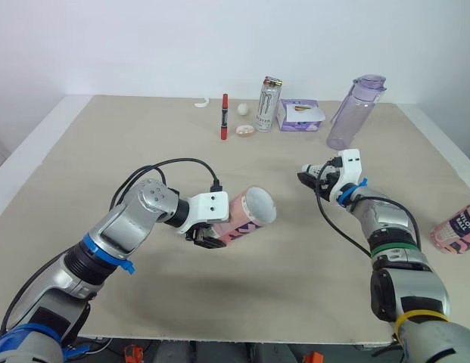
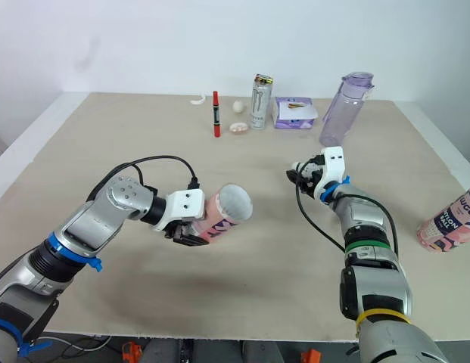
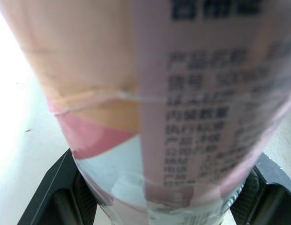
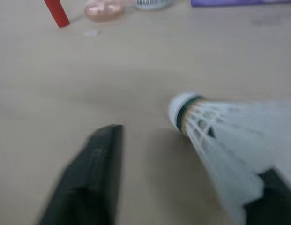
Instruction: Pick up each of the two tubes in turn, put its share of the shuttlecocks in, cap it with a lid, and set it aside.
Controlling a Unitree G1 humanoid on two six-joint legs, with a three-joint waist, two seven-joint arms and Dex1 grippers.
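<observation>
The left gripper [image 1: 210, 236] is squeezed tight around the pink tube [image 1: 250, 215], a good way in front of the silver can [image 1: 269, 103], on the robot's side of it. It grips the tube near the closed end. The tube is up off the table [image 1: 106, 144] and lies tipped over, so its open mouth looks across at the other arm. It is likely held this way so a shuttlecock can be slid straight in.

The right gripper [image 1: 312, 178] is also in front of the can, a bit to its right. Its two fingers are spread apart. A white shuttlecock [image 4: 215, 136] sits between them, close to one finger and clear of the other, so it does not look pinched yet. Its round tip points away from the wrist. It is hard to tell if it rests on the table or is lifted.

The other tube [image 1: 455, 227] stands far to the right of the can, at the table's edge, most likely already filled and set out of the way.
</observation>
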